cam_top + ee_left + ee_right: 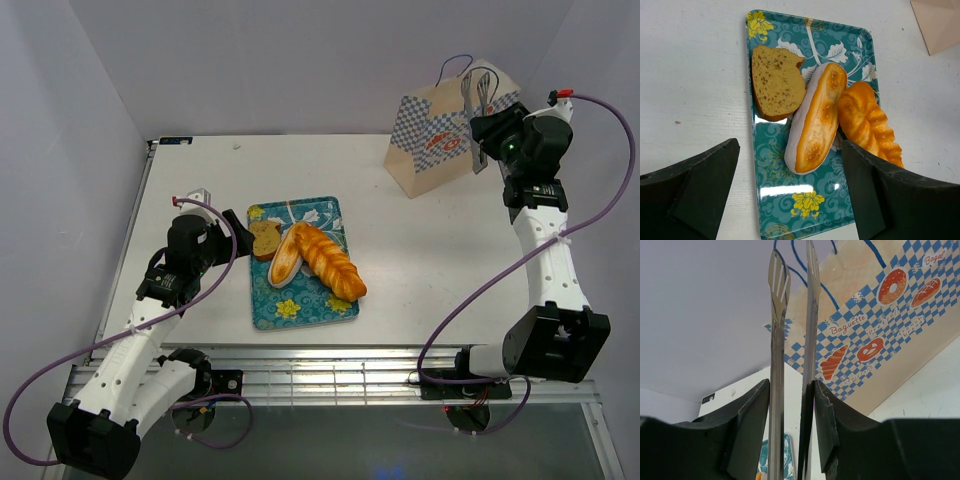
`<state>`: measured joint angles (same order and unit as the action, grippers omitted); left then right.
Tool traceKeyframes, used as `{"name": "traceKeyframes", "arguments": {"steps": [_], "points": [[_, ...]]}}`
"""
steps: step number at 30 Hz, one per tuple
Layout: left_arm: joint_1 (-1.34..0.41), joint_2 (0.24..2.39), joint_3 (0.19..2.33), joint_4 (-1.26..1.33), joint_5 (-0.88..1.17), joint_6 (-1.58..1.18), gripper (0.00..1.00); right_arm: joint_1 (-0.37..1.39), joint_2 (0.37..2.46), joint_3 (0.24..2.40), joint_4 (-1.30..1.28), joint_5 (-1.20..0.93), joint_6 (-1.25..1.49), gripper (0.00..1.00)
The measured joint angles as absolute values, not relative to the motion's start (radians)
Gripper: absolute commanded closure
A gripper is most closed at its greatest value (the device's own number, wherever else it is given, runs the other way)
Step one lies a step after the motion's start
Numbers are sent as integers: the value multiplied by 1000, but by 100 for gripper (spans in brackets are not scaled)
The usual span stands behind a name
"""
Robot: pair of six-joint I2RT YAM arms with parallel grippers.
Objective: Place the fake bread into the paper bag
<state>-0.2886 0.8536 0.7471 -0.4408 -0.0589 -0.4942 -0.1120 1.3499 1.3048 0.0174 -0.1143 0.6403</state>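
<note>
On the paper bag (900, 330), standing far right, red script reads "Baguette" and "Bagel". Fake bread (815, 120) lies on the blue tray (262, 305): a braided loaf (330, 260) running far-left to near-right, an oval bun (285, 257) slanting the other way, and a toast slice (265, 238). The right gripper (791, 405) pinches metal tongs (776, 315) beside the bag. The left gripper (238, 232) is spread wide at the tray's left edge.

1. I see a teal tray (805, 200) with white leafy swirls and yellow flowers.
2. My left wrist feed shows a speckled tan bread slice (776, 82) with a darker brown crust.
3. The long bun (816, 120) is orange-gold on top and white at the edge. The braided loaf (867, 122) is glossy golden-orange.
4. The bag (880, 340) is cream with blue-and-white checks, red-orange logos and blue cord handles.
5. The tongs (776, 340) are silver and the table (200, 180) is white.
</note>
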Motion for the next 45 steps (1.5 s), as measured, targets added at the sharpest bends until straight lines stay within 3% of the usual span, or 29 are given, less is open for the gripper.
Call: {"name": "traceKeyframes", "arguments": {"steps": [8, 23, 31, 45], "points": [[-290, 854, 747, -441, -59, -494, 7, -112, 1375, 1377, 1, -186, 637, 57], [-290, 854, 747, -441, -62, -494, 7, -81, 1359, 1460, 8, -513, 579, 57], [-291, 855, 747, -441, -85, -494, 7, -14, 1137, 1259, -4, -569, 504, 56], [-291, 861, 747, -449, -149, -495, 7, 27, 720, 670, -38, -522, 464, 56]]}}
